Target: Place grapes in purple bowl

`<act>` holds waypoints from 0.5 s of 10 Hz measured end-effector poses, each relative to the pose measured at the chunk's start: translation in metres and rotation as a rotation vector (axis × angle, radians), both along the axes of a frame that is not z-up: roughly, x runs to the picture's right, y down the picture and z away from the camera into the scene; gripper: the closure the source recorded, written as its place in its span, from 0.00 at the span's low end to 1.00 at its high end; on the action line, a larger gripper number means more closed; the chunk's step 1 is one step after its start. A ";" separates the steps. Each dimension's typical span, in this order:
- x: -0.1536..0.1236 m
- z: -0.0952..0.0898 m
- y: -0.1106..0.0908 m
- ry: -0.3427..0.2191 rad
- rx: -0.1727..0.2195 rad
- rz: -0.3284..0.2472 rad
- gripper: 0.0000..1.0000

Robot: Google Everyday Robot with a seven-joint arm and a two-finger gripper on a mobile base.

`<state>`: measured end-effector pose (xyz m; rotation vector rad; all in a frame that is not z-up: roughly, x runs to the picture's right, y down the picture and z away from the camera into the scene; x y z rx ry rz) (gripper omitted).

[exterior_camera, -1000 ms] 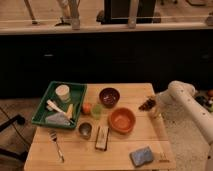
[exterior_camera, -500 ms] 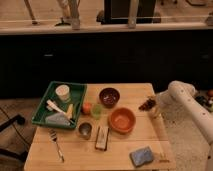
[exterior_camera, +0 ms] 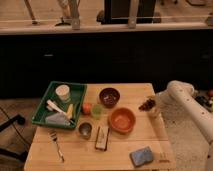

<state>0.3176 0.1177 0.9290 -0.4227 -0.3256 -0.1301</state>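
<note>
The grapes, a small dark reddish bunch, are near the right edge of the wooden table. My gripper is right against them, at the end of the white arm that comes in from the right. I cannot tell whether the grapes are held or rest on the table. The purple bowl stands at the back middle of the table, well left of the grapes and apart from the gripper.
An orange bowl sits to the left of the grapes. A green tray with a cup and utensils is at the left. A small orange fruit, green cup, metal cup, fork, brown bar and blue sponge lie about.
</note>
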 end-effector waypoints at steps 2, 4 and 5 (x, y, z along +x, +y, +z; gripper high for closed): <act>-0.011 0.004 -0.014 0.007 -0.002 -0.028 0.20; -0.005 0.004 -0.017 0.019 -0.011 -0.026 0.22; -0.007 0.006 -0.019 0.015 -0.013 -0.029 0.30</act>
